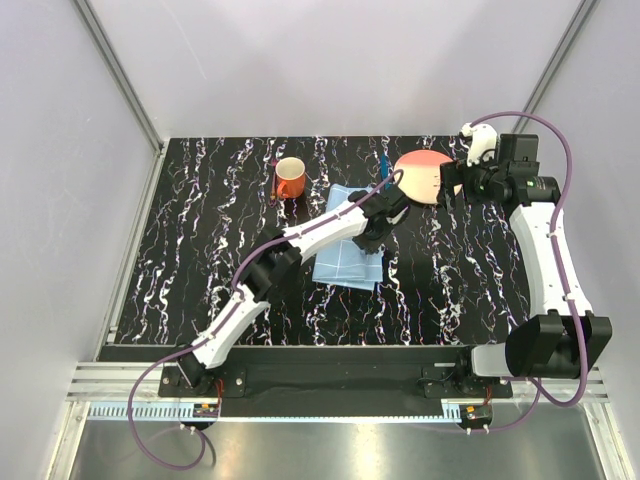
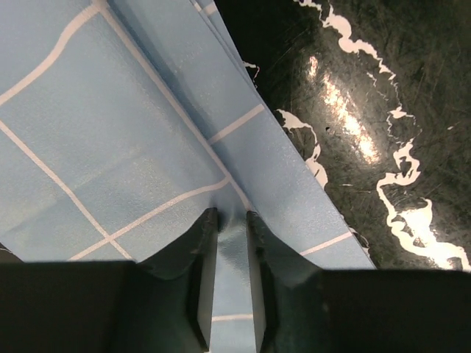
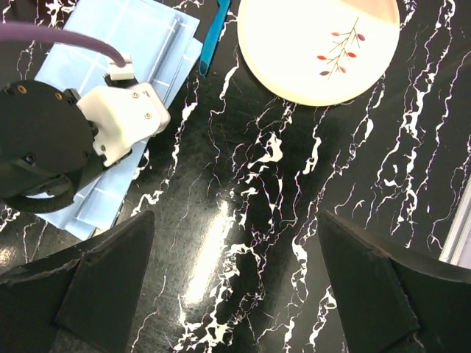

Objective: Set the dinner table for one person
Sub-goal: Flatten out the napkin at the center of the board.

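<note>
Top view, table: the dinner table (image 1: 190, 240) is the big black marbled top filling the cell. The pieces sit on its far half, I'd guess so both arms can reach them.
Top view, layout: mug (image 1: 290, 178) is far left of centre and the plate (image 1: 425, 175) far right. The checked mat (image 1: 340, 262) lies between them and nearer me, with nothing set on it yet.
Top view, arms: left gripper (image 1: 378, 232) is down on the mat's right side. Right gripper (image 1: 458, 182) hangs by the plate.
Left wrist view, jaws: they're pinched narrow onto a raised ridge of the mat, so cloth is bunched between the fingers (image 2: 204, 279). I read that as a grab to drag or straighten it.
Left wrist view, mat: its edge shows stacked layers (looks folded), with bare table right beside it.
Right wrist view, jaws: spread wide over bare table, holding nothing, probably parked clear of the other arm.
Right wrist view, extras: a blue utensil (image 3: 213, 37) lies just beside the mat's edge, and I can't tell which kind.
</note>
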You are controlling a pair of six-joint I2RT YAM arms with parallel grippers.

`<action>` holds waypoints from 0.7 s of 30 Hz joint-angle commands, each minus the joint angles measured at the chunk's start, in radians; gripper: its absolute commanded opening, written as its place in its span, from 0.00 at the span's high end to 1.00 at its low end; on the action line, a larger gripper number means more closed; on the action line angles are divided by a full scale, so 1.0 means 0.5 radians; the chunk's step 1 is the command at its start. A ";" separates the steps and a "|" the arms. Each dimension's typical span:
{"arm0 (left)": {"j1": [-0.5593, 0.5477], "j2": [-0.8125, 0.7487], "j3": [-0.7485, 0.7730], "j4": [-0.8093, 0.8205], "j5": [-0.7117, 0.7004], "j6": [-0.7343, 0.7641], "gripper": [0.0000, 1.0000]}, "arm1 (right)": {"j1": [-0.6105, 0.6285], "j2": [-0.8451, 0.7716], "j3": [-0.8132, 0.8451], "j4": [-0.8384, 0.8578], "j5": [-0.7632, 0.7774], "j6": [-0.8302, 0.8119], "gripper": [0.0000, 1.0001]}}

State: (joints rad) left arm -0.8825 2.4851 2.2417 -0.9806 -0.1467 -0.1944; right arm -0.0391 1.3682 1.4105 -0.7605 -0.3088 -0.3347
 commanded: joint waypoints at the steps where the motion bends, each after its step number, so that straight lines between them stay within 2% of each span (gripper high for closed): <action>1: 0.016 0.052 -0.038 0.044 -0.047 0.017 0.80 | 0.014 -0.012 0.097 0.005 -0.063 0.053 0.00; 3: 0.016 0.049 -0.056 0.050 -0.059 0.018 0.90 | 0.017 -0.018 0.100 0.002 -0.079 0.056 0.00; 4: 0.016 0.043 -0.062 0.047 -0.066 0.018 1.00 | 0.017 -0.012 0.097 0.005 -0.079 0.059 0.00; 9: 0.016 -0.070 -0.090 0.038 -0.206 0.063 1.00 | 0.020 -0.021 0.048 0.002 -0.085 0.056 0.00; 14: 0.038 -0.325 -0.118 0.038 -0.436 0.174 1.00 | 0.038 -0.033 0.005 -0.007 -0.097 0.044 0.00; 21: 0.114 -0.629 -0.176 0.025 -0.599 0.220 1.00 | 0.066 -0.052 -0.072 -0.019 -0.119 0.034 0.00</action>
State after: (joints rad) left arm -0.8509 2.3157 2.1490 -0.9871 -0.3367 -0.1150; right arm -0.0212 1.3682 1.3937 -0.7650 -0.3424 -0.3172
